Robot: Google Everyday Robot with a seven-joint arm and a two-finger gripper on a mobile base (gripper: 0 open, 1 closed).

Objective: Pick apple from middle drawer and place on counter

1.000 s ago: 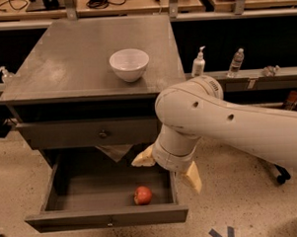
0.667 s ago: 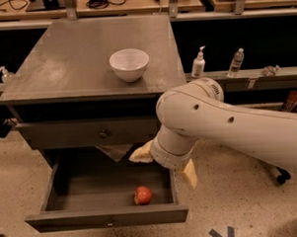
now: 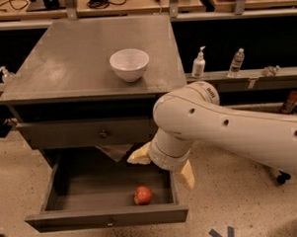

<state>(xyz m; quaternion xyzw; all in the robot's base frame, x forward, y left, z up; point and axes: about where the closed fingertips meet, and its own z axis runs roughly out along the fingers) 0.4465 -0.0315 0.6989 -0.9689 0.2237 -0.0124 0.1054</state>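
Note:
The apple (image 3: 143, 195), small and red, lies on the floor of the open middle drawer (image 3: 108, 218), near its front right. My gripper (image 3: 163, 165) hangs over the drawer's right rear part, above and a little right of the apple. Its two pale yellow fingers (image 3: 139, 155) are spread apart and hold nothing. The large white arm comes in from the right and hides the drawer's right side. The grey counter (image 3: 77, 64) is the cabinet's top, above the drawer.
A white bowl (image 3: 130, 63) stands on the counter near its front right. A closed drawer with a round knob (image 3: 103, 134) sits above the open one. Bottles (image 3: 199, 64) stand on a ledge to the right. The floor is speckled.
My gripper has shifted slightly left over the drawer. The apple and the drawer have not moved.

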